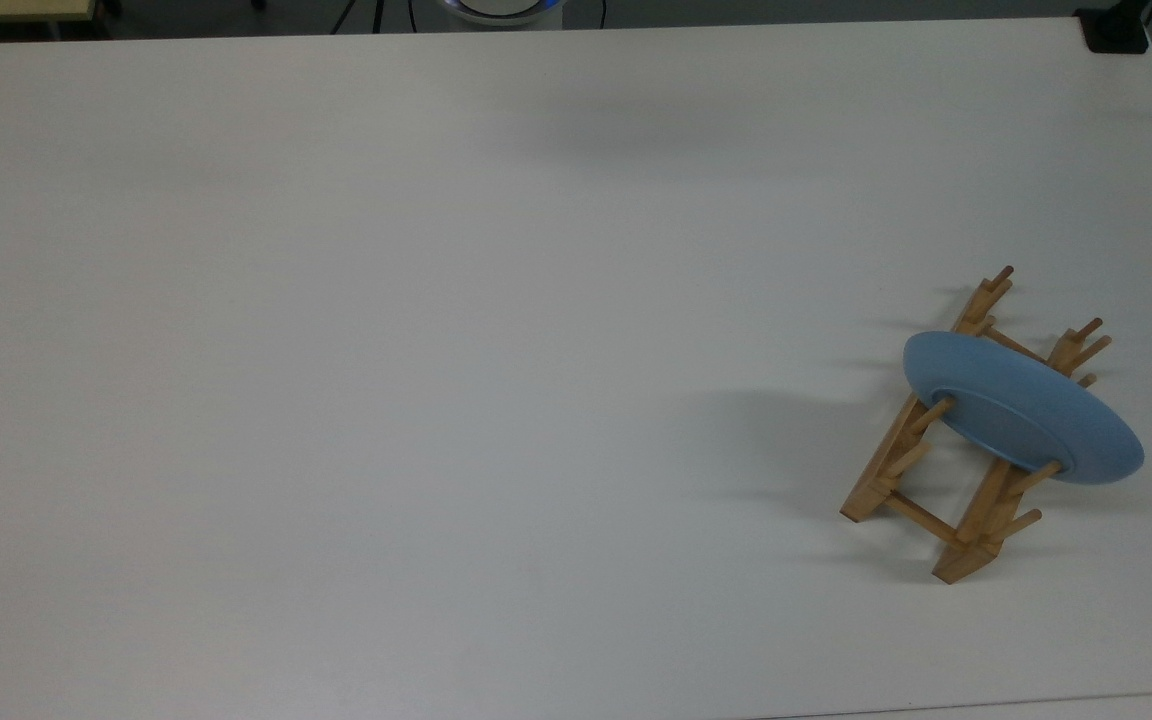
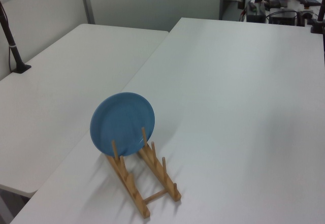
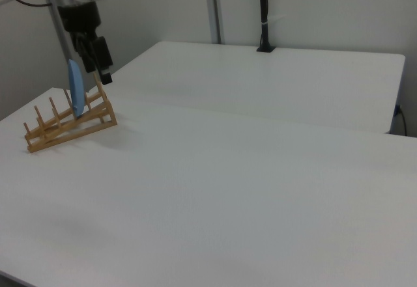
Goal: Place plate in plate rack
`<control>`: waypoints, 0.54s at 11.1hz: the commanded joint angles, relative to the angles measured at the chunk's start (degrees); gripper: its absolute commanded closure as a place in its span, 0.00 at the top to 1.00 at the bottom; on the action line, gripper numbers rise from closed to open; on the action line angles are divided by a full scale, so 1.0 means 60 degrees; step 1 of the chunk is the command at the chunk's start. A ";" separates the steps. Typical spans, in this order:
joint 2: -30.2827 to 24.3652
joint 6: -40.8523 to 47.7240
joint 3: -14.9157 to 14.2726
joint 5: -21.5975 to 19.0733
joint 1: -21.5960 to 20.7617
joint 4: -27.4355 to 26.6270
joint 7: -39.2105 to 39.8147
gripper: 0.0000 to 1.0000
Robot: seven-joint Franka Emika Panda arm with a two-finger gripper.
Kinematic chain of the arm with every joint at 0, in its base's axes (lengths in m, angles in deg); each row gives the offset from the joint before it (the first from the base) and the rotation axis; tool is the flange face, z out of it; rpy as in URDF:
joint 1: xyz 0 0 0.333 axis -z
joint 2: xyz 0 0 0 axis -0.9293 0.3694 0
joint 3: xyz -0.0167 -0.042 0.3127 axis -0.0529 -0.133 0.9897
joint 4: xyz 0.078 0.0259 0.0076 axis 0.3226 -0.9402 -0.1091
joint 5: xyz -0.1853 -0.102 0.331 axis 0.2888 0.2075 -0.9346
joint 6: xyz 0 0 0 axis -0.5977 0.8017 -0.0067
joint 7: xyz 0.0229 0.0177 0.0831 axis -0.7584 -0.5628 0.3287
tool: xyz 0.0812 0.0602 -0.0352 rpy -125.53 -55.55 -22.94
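Plate (image 1: 1026,410) standing on edge in the rack (image 1: 946,480), slotted between pegs toward the end that lies lowermost in the top view; the left view shows its face upright and leaning slightly on the pegs. The rack sits on the white table (image 1: 436,350), near the top view's right edge. In the right view the gripper (image 3: 98,56) hangs above and just beside the plate, not touching it; its fingers are apart. Judged from this, the placement is done and nothing remains but for the arm to clear.
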 commanded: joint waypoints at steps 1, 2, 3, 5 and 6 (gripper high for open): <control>-0.0205 -0.0117 -0.1181 -0.0735 -0.0105 -0.0283 0.2224 1.00; -0.0307 -0.0655 -0.1288 -0.0737 -0.0076 -0.0399 0.2875 1.00; -0.0323 -0.1357 -0.1318 -0.0737 -0.0003 -0.0734 0.3621 1.00; -0.0279 -0.1933 -0.1304 -0.0708 0.0012 -0.0913 0.4184 1.00; -0.0250 -0.1950 -0.1304 -0.0708 -0.0002 -0.0913 0.4229 1.00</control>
